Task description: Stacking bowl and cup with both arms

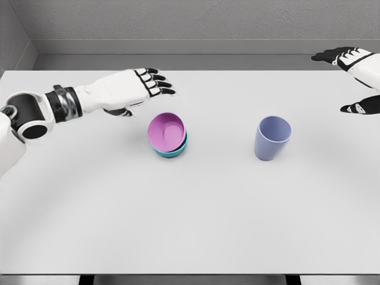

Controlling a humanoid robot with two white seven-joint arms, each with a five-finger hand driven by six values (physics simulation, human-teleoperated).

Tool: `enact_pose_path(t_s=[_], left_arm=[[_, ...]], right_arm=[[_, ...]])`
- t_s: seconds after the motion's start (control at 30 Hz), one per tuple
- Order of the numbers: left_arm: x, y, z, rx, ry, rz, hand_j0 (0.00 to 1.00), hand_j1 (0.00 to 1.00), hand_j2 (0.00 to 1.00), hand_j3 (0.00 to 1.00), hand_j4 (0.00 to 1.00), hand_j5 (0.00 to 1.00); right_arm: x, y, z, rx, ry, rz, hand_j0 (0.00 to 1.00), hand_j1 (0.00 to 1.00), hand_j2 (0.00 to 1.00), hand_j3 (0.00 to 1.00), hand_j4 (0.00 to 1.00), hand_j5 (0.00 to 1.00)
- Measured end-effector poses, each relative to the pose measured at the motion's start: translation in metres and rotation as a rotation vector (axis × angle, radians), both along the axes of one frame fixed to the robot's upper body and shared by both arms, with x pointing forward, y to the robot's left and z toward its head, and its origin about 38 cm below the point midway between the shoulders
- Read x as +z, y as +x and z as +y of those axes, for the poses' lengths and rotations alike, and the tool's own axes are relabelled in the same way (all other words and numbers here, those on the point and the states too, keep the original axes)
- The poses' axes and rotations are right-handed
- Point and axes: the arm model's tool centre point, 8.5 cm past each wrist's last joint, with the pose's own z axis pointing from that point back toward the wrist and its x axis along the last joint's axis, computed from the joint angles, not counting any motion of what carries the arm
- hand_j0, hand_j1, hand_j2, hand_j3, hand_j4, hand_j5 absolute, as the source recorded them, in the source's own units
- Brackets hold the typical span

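Note:
A pink bowl (166, 130) sits nested, slightly tilted, inside a teal bowl (173, 151) near the middle of the white table (190, 225). A lavender cup (272, 137) stands upright to the right of them. My left hand (155, 82) hovers above and left of the bowls, fingers spread and holding nothing. My right hand (350, 65) is at the far right edge, behind and right of the cup, fingers spread with the thumb lower down; it holds nothing.
The grey wall (190, 24) runs along the table's far edge. The table's front edge crosses the bottom of the view.

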Motion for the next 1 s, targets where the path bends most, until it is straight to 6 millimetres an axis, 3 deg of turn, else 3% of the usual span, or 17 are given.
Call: enact_pose_path(t_s=[0.23, 0.33, 0.5, 0.6, 0.7, 0.73, 0.77, 0.87, 1.0], left_arm=[[0.000, 0.000, 0.073, 0.136, -0.019, 0.082, 1.00, 1.00, 1.00, 1.00, 1.00, 1.00], [0.003, -0.003, 0.099, 0.183, -0.034, 0.107, 1.00, 1.00, 1.00, 1.00, 1.00, 1.00], [0.009, -0.006, 0.121, 0.223, -0.033, 0.116, 1.00, 1.00, 1.00, 1.00, 1.00, 1.00], [0.003, -0.010, 0.132, 0.244, -0.027, 0.133, 1.00, 1.00, 1.00, 1.00, 1.00, 1.00], [0.006, -0.011, 0.137, 0.255, -0.026, 0.127, 1.00, 1.00, 1.00, 1.00, 1.00, 1.00], [0.007, -0.011, 0.138, 0.257, -0.026, 0.126, 1.00, 1.00, 1.00, 1.00, 1.00, 1.00], [0.008, -0.011, 0.139, 0.259, -0.028, 0.124, 1.00, 1.00, 1.00, 1.00, 1.00, 1.00], [0.011, -0.010, 0.140, 0.262, -0.036, 0.117, 1.00, 1.00, 1.00, 1.00, 1.00, 1.00], [0.013, -0.010, 0.141, 0.265, -0.039, 0.113, 1.00, 1.00, 1.00, 1.00, 1.00, 1.00]], right_arm=[[0.001, -0.001, 0.001, 0.004, 0.000, -0.004, 1.00, 1.00, 1.00, 1.00, 1.00, 1.00], [0.025, 0.008, 0.001, -0.015, -0.088, -0.073, 1.00, 1.00, 1.00, 1.00, 1.00, 1.00], [0.038, 0.023, 0.004, -0.044, -0.360, -0.071, 1.00, 1.00, 1.00, 1.00, 1.00, 1.00], [0.025, 0.031, 0.013, -0.020, -0.427, -0.003, 1.00, 1.00, 1.00, 1.00, 1.00, 1.00], [0.043, 0.057, 0.051, 0.045, -0.443, -0.038, 1.00, 1.00, 1.00, 1.00, 1.00, 1.00], [0.036, 0.067, 0.065, 0.078, -0.453, -0.019, 1.00, 1.00, 1.00, 1.00, 1.00, 1.00], [0.013, 0.072, 0.076, 0.115, -0.467, 0.035, 1.00, 1.00, 1.00, 1.00, 1.00, 1.00], [-0.025, 0.075, 0.096, 0.185, -0.496, 0.115, 1.00, 1.00, 1.00, 1.00, 1.00, 1.00], [-0.034, 0.065, 0.099, 0.260, -0.516, 0.118, 1.00, 1.00, 1.00, 1.00, 1.00, 1.00]])
